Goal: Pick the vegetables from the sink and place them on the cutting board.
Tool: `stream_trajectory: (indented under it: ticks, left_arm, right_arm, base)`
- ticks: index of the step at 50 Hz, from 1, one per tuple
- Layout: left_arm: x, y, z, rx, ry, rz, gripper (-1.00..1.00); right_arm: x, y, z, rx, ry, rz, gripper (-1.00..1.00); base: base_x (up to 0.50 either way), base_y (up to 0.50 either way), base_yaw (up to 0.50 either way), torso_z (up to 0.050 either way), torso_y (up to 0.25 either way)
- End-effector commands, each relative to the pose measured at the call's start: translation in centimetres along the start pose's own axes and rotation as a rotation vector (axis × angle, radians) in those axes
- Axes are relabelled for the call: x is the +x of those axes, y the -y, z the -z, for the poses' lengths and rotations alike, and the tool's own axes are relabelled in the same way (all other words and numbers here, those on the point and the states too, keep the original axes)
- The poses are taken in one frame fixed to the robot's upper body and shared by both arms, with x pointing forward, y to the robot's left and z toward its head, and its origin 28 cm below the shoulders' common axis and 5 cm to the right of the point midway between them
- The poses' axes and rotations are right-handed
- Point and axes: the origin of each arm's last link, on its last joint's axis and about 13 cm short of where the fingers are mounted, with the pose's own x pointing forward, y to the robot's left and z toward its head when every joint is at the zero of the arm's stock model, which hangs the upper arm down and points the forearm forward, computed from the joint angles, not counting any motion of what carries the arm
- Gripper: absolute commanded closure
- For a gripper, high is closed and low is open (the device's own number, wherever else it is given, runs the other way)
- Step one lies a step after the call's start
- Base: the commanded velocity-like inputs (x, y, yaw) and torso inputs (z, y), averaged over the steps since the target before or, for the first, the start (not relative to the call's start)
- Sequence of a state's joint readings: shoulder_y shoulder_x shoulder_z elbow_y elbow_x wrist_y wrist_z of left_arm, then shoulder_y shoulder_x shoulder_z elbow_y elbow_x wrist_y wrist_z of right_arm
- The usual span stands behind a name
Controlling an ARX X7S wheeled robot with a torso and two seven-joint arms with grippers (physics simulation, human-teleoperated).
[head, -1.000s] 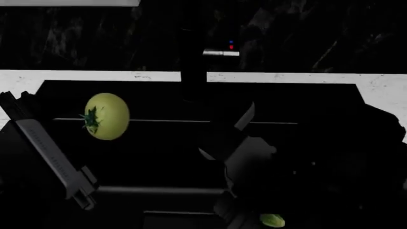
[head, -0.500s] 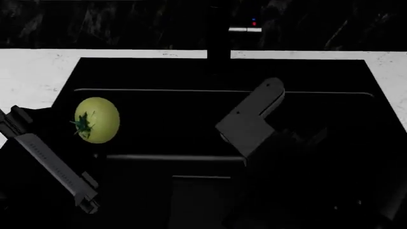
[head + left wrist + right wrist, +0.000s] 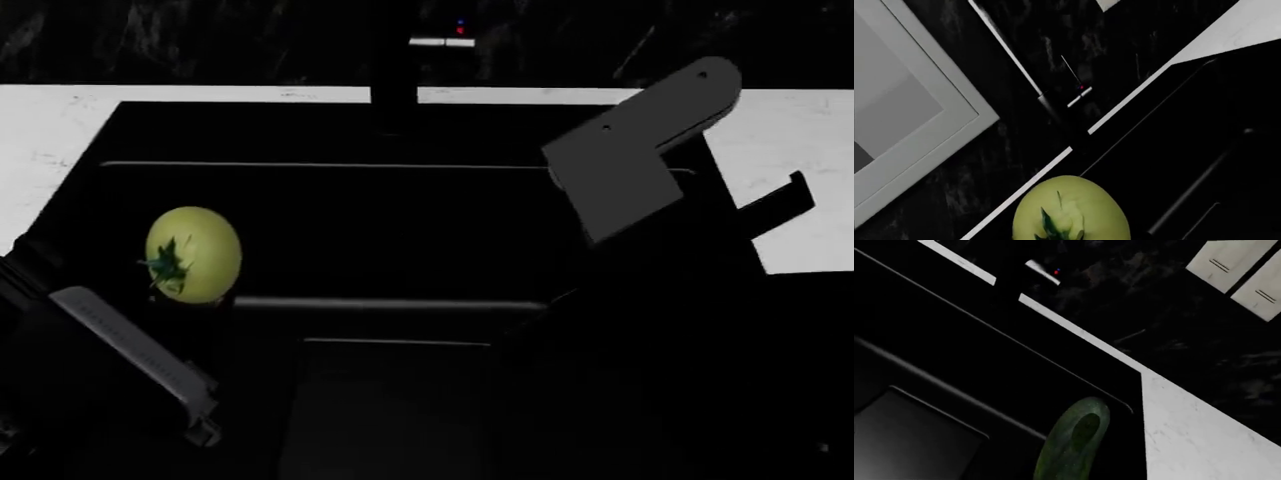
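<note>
So I am holding both vegetables over the sink, tomato seemingly clenched in my left gripper and cucumber in the right, though neither grip is showing, and no board is in view.

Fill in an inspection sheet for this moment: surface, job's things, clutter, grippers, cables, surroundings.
Surface: white marbled countertop around a black sink.
Job's things: yellow-green tomato close in front of the left wrist camera, over the sink's left part; dark green cucumber close in front of the right wrist camera, near the sink's corner. Cutting board: nothing seen.
Clutter: nothing seen.
Grippers: left arm low at the left, right arm raised over the sink's right rim; fingers not discernible, so grip cannot be confirmed.
Cables: nothing seen.
Surroundings: dark faucet behind the basin, dark marbled backsplash, white cabinet doors.
</note>
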State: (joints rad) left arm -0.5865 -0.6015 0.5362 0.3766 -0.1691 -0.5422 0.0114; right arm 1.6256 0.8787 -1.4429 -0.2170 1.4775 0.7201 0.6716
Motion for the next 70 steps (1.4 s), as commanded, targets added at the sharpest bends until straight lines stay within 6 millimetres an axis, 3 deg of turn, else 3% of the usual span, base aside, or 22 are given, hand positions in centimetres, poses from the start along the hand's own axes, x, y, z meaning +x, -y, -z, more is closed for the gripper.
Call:
stream_trajectory:
  ticks: [1, 27, 40, 70]
  left_arm:
    - [0.1, 0.3, -1.1, -0.029, 0.007, -0.022, 1.0]
    - [-0.1, 1.9, -1.2, -0.034, 0.024, -0.006, 1.0]
    - [-0.1, 1.3, -2.3, -0.025, 0.08, -0.087, 1.0]
    - [-0.5, 1.4, -5.2, -0.18, 0.07, -0.033, 1.0]
  right_arm:
    - [-1.2, 0.6, 0.1, 0.04, 0.061, 0.089, 1.0]
    - [-1.2, 0.3, 0.4, 0.089, 0.09, 0.113, 1.0]
    - [-1.7, 0.4, 0.5, 0.092, 0.091, 0.126, 1.0]
    - [-2.3, 0.5, 1.1, 0.188, 0.1, 0.118, 1.0]
  base:
    - [0.0, -0.5, 0.0, 0.0, 0.0]
    - [0.0, -0.5, 0.0, 0.0, 0.0]
    - [0.0, -0.5, 0.0, 0.0, 0.001]
    - [0.0, -0.47, 0.0, 0.0, 0.0]
